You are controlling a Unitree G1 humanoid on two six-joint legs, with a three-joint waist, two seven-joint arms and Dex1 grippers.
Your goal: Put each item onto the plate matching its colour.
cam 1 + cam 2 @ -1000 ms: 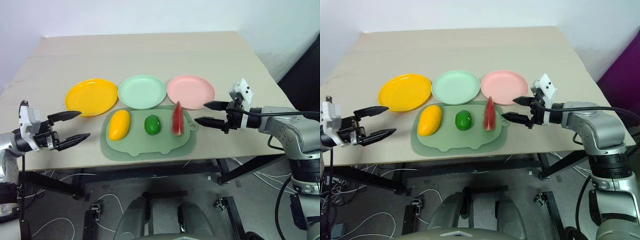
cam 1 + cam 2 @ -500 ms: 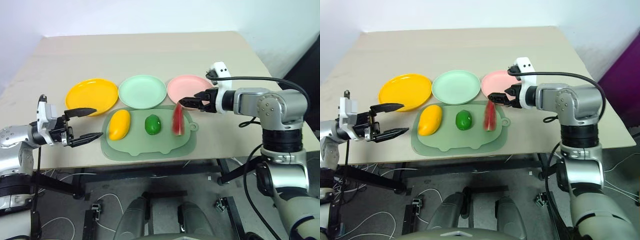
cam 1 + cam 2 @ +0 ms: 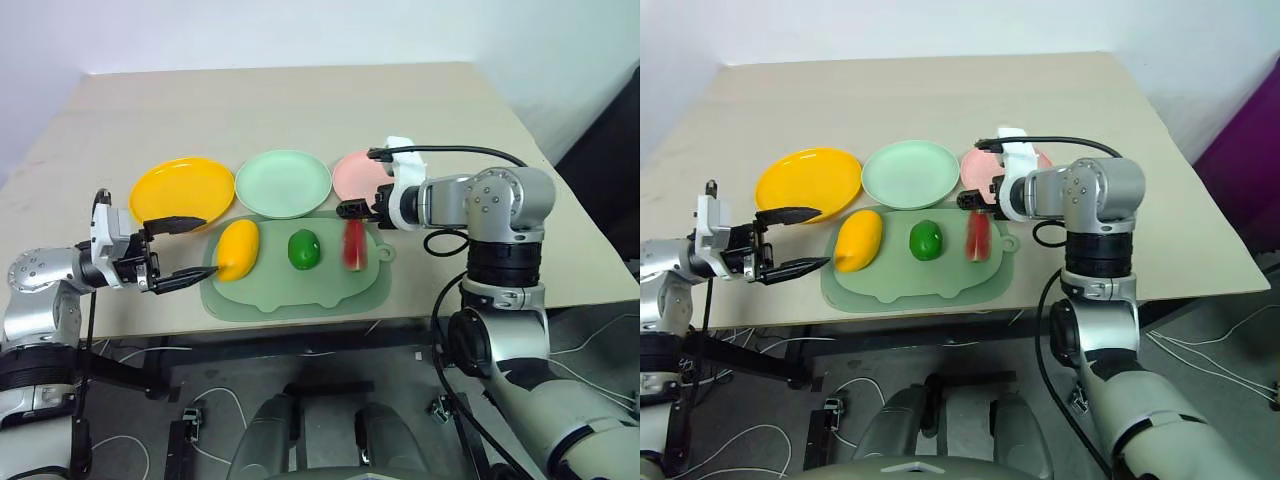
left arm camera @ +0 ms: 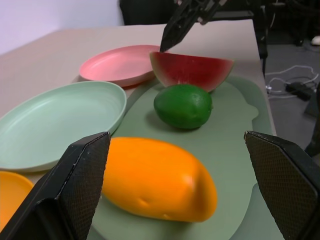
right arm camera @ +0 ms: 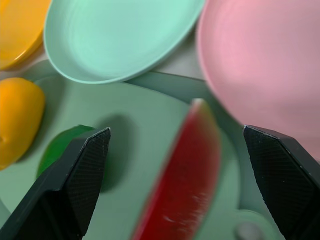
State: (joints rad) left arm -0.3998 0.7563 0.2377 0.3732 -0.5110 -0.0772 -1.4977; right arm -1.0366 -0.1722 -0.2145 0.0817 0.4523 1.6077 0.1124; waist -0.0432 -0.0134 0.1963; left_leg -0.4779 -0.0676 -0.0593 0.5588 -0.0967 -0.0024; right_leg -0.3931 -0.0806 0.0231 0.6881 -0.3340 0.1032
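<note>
While both claws stand wide and hold nothing, your three toy foods lie on the mat (image 3: 300,285) at frame centre.
Your right claw (image 3: 352,210) hangs just above the watermelon (image 3: 353,243); your left claw (image 3: 190,248) sits left of the mango (image 3: 238,249). The green fruit (image 3: 304,249) lies between them. Yellow plate (image 3: 182,192), green plate (image 3: 284,182) and pink plate (image 3: 352,175) line the tabletop (image 3: 300,110) just above.

A robotics lab, by the look of it: a plain beige table (image 3: 300,100) against bare white walls (image 3: 250,30), with loose cables (image 3: 230,400) strewn across the grey floor at lower frame.
</note>
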